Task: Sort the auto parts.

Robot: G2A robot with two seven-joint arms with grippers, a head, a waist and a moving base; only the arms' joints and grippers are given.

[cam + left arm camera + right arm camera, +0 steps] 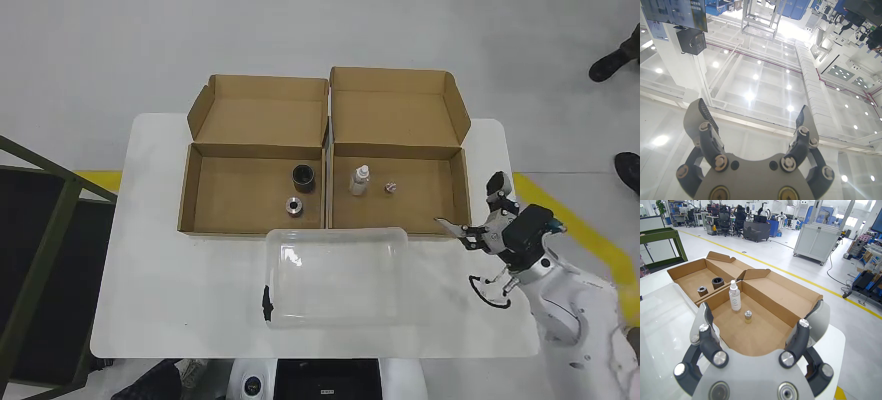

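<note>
1. While the right gripper (762, 308) hangs by the near right corner of the right box (430, 195), the small part (748, 317) stands straight ahead of its fingers, inside that box.
2. The small part stands upright, with its long way pointing up. The bottle (735, 298) stands just beside it, a bit farther from the gripper, and the two do not touch.
3. The right arm is the nearer one. The left gripper (752, 106) points up at the ceiling.
4. The right gripper's fingers are spread wide and hold nothing. Neither finger touches the box edge.
5. The left gripper's fingers are spread wide too, with nothing between them.
6. The black tube (304, 177) and the ring (292, 207) sit in the left box (230, 195), well apart from both grippers.
7. The bin (336, 232) sits on the table (180, 280), just in front of both boxes.
</note>
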